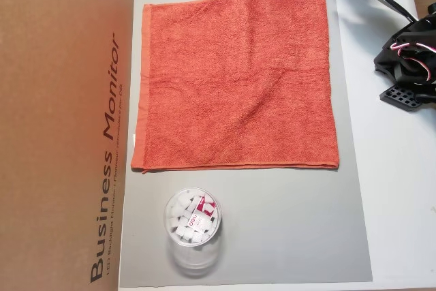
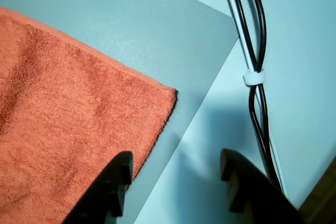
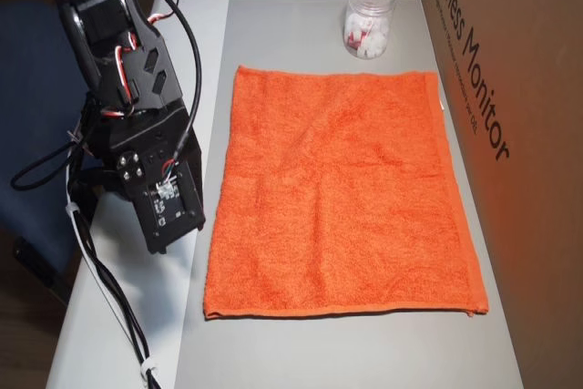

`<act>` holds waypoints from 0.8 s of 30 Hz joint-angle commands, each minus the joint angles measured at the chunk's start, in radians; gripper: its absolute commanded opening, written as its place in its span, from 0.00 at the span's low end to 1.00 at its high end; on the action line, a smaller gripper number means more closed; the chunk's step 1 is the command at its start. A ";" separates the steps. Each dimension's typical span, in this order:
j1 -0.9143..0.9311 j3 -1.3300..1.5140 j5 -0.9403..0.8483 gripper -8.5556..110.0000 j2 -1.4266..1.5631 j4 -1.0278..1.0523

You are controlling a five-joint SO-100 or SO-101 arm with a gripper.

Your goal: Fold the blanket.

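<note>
Grey mat (image 1: 286, 236) covered the tabletop, and the blanket (image 1: 238, 80) lay flat and unfolded on it. From the wrist view, one blanket corner (image 2: 168, 95) sat just ahead of the gripper (image 2: 176, 169), whose fingers (image 2: 118, 177) stood apart, holding nothing. Beyond the blanket's far edge, a clear tub (image 1: 193, 226) held small white pieces.

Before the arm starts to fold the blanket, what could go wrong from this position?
1. The open end effector hangs beside the blanket corner, one finger over the cloth and one over the bare table. Closing here may miss the cloth or catch the grey mat edge.
2. The bundled cables lie close to the other finger and could snag.
3. The clear plastic tub stands near the blanket's edge; dragged cloth might tip it.
</note>
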 commanded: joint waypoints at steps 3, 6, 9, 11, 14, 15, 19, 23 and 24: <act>0.023 0.023 0.002 0.22 -0.049 -0.078; 0.023 0.071 -0.011 0.22 -0.074 -0.190; 0.023 0.127 -0.012 0.22 -0.091 -0.301; 0.023 0.169 -0.014 0.22 -0.097 -0.364; 0.023 0.221 -0.014 0.22 -0.100 -0.431; 0.023 0.238 -0.014 0.22 -0.101 -0.449; 0.023 0.311 -0.015 0.22 -0.101 -0.523; 0.021 0.371 -0.043 0.22 -0.114 -0.583; 0.021 0.385 -0.057 0.22 -0.118 -0.595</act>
